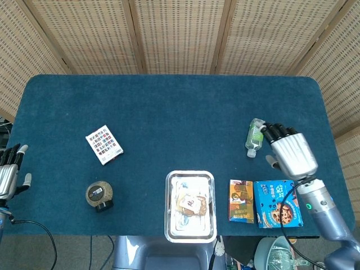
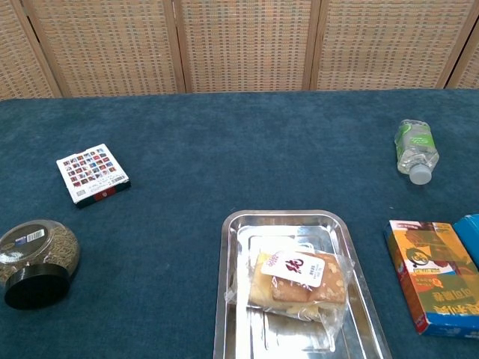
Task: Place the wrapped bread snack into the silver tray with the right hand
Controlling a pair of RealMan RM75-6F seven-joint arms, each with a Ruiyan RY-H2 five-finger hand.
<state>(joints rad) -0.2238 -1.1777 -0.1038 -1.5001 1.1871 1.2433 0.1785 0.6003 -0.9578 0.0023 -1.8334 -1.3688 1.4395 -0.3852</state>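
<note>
Wrapped bread snack (image 2: 298, 279) lies in the silver tray (image 2: 238, 226), at the table's (image 1: 169, 112) near edge, roughly centre. Right of the tray: 2 boxes side by side, snack box (image 1: 241, 200) nearer the tray, cookie box (image 1: 277, 203) touching it on the far right. Bottle (image 1: 256, 136) lies on its side behind the boxes, cap toward the near edge. Right hand (image 1: 291, 153) sits above the table just right of the bottle, behind the cookie box. Left of the tray: jar (image 1: 99, 195) on its side; card box (image 1: 104, 144) behind it. Left hand (image 1: 8, 178) at the table's left edge.
</note>
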